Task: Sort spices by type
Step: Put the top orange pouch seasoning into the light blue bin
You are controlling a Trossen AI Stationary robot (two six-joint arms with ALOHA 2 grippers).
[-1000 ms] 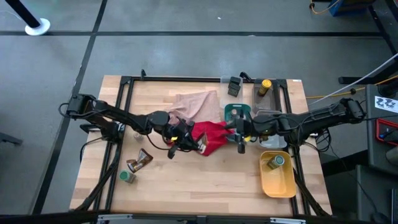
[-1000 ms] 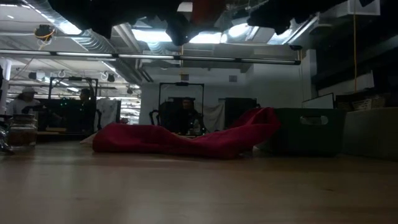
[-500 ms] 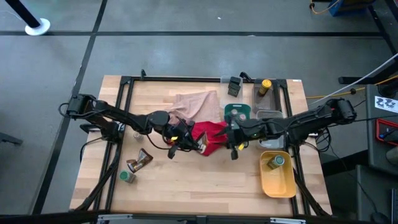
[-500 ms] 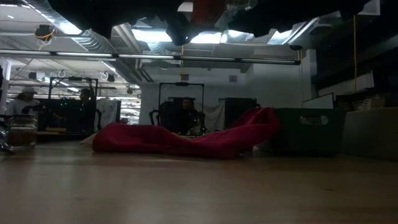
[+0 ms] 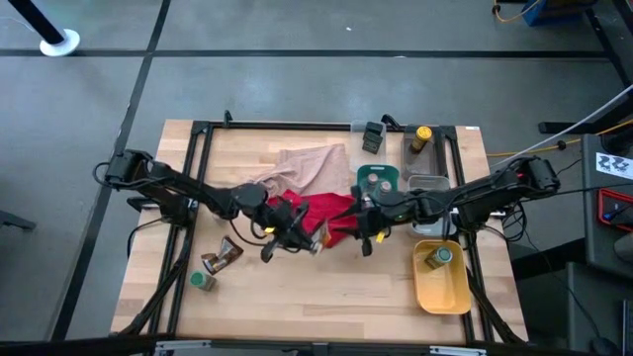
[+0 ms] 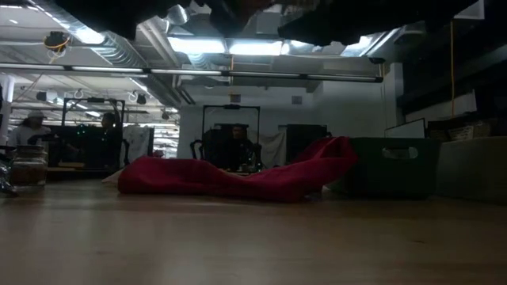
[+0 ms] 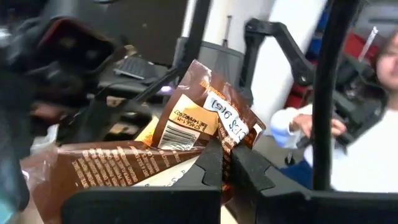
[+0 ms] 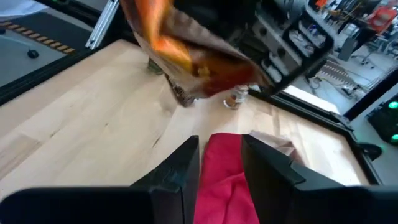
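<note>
At the centre of the high view, the left gripper (image 5: 315,240) is hanging above the lower left edge of the red cloth (image 5: 339,210), its fingers pinched tight on a crinkly brown-orange sachet (image 7: 186,130); in the left wrist view the packet is sticking up from between the closed fingers (image 7: 211,163), barcode label showing. Just to the right, the right gripper (image 5: 366,235) is hovering over the same cloth, its fingers (image 8: 180,168) parted with a strip of red showing between them and nothing in their hold.

Two more sachets (image 5: 222,256) are lying at the lower left of the table (image 5: 326,297), touching each other, with a green-lidded jar (image 5: 203,281) just below them near the left frame rail. A second jar (image 5: 436,257) is sitting in the yellow tray (image 5: 442,287) at the lower right. The yellow-capped bottle (image 5: 420,136) is lying at the upper right, above the clear tray (image 5: 427,181); the teal tray (image 5: 376,179) is sitting beside it. The beige cloth (image 5: 309,163) is touching the red one's upper edge.

A wide band of bare wood is running along the table's lower edge between the sachets and the yellow tray.
</note>
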